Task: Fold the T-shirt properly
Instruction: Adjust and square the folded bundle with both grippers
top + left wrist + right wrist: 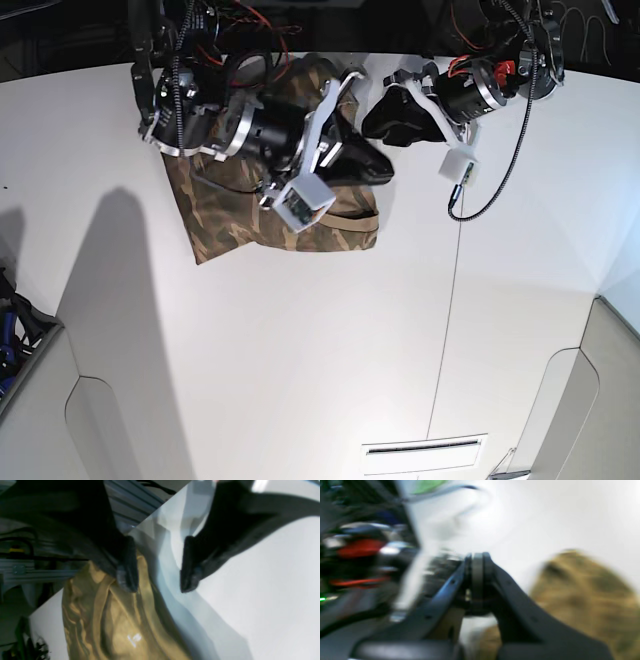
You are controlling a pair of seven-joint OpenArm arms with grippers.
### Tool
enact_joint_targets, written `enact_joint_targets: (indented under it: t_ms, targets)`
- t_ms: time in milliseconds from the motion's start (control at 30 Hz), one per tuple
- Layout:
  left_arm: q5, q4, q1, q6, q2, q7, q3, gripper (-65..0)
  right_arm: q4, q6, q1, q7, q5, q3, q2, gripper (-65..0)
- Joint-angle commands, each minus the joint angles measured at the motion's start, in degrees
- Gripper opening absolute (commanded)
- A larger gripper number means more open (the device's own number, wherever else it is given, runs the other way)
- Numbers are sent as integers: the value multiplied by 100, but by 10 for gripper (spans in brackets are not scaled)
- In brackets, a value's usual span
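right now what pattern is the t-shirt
Brown, tan and olive camouflage on the T-shirt; clearest in the base view.

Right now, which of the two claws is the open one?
The left claw: its two black fingers stand apart beside the T-shirt, holding nothing. The right claw has its fingers pressed together.

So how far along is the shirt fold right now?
Partly done: the T-shirt lies as a compact bundle near the table's far edge, though rumpled, not squared. In hand: the right gripper is shut over the cloth; the left gripper hangs open at the cloth's edge, holding nothing. Left: flattening and final folds.
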Motion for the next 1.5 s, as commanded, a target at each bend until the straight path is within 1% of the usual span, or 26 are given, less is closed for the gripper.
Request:
enact_joint_targets:
  t_ms: [0,67,100,200,267,333,433,533,667,733,867,933,1033,1200,1333,1467]
  targets:
    - [-168,289,-13,-149,-4,-85,-2,-429,136,17,157,199,37,120,-24,-650]
    - [-190,656,2,-146,-2,-85,0,-466,129,15,328,208,-101,417,-22,-650]
    - [-245,826,7,-146,-2,-83,0,-472,127,-4,402,214,-144,570,-20,-650]
    - [-461,1165,17,-149,0,-83,11,-472,57,-24,616,245,-175,1025,24,-650]
    - [-656,1207,17,-149,2,-83,15,-472,-39,-24,769,330,-179,1285,90,-650]
    - [-721,1204,17,-164,7,-81,35,-472,-203,-24,925,459,-181,1506,188,-650]
    - [-715,1204,17,-164,13,-81,238,-472,-577,-24,1207,658,-179,1777,378,-650]
    - [-579,1176,17,-166,15,-87,658,-472,-1062,-22,1547,822,-186,1952,503,-650]
    - [-328,960,17,-164,17,-142,1290,-472,-1864,-22,2031,859,-181,2022,501,-650]
    - [-190,763,17,-164,13,-302,1589,-472,-2334,-22,2256,909,-181,2022,498,-650]
    - [114,245,15,-164,17,-697,2024,-472,-3338,-17,2645,1180,-225,2020,501,-650]
    - [195,4,15,-164,17,-754,2184,-472,-3775,-17,2774,1276,-310,2020,501,-650]
    - [197,-348,17,-164,15,-754,2341,-472,-4273,-20,2813,1419,-431,2022,501,-650]
    - [258,-824,-20,-168,15,-785,2400,-472,-4789,-17,2776,1416,-411,2020,501,-650]
    - [708,-1001,-48,-168,13,-955,2400,-472,-4837,-15,2647,1386,-413,2022,503,-650]
    - [1244,-1014,-256,-164,-4,-962,2389,-472,-4837,-13,2592,1150,-339,2022,610,-650]
